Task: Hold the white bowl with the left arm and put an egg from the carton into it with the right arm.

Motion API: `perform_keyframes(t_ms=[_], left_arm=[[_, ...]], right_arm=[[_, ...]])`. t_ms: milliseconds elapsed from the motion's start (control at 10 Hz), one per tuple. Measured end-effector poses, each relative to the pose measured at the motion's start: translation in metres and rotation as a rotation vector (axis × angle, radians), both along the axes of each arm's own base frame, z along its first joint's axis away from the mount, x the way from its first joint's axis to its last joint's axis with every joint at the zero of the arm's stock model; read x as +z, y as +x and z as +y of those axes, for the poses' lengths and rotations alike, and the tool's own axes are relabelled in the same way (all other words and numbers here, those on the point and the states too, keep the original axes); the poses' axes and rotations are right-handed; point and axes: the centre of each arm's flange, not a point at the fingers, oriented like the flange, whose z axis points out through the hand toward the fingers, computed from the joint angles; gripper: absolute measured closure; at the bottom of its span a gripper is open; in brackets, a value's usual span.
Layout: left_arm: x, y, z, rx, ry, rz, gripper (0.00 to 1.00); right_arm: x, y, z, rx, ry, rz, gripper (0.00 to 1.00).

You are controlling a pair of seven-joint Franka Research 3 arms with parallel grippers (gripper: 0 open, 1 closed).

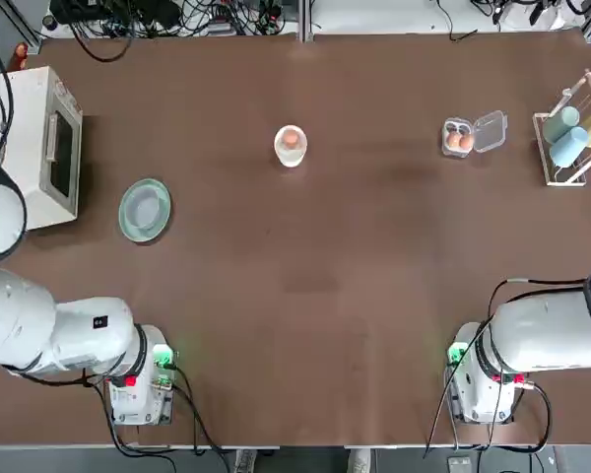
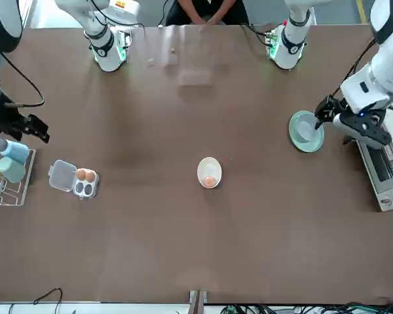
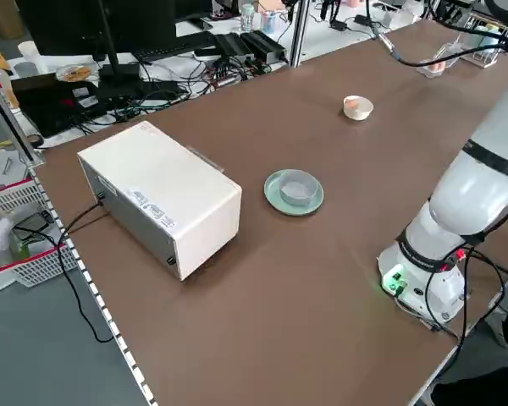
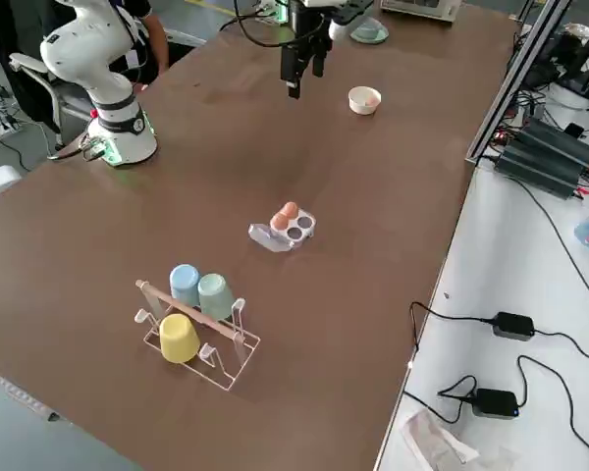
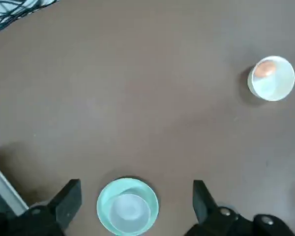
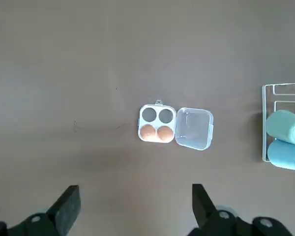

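Front view shows the white bowl, an egg already inside, well apart from both wide-open, empty tools: left tool above the glass dish, right tool near the carton.

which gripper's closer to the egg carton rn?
Right. The right gripper hangs open above the table a little short of the carton. The left gripper is far across the table, open above the green dish.

Both arms hang raised, left gripper and right gripper spread (nothing held).
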Motion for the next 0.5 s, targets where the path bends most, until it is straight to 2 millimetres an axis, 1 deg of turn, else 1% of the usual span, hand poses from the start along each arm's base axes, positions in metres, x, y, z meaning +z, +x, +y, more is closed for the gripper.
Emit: perform_keyframes(t_ms=[300,400,500], left_arm=[[0.006,0.003,0.019,0.047,0.017,-0.015,0.00],[0.015,0.005,0.022,0.087,0.010,-0.032,0.00],[0.019,0.007,0.023,0.154,0.002,-0.038,0.00]], right_arm=[[0.000,0.000,0.001,0.001,0.000,0.001,0.00],[0.001,0.000,0.001,0.001,0.000,-0.004,0.00],[0.003,0.000,0.002,0.002,0.001,-0.011,0.00]])
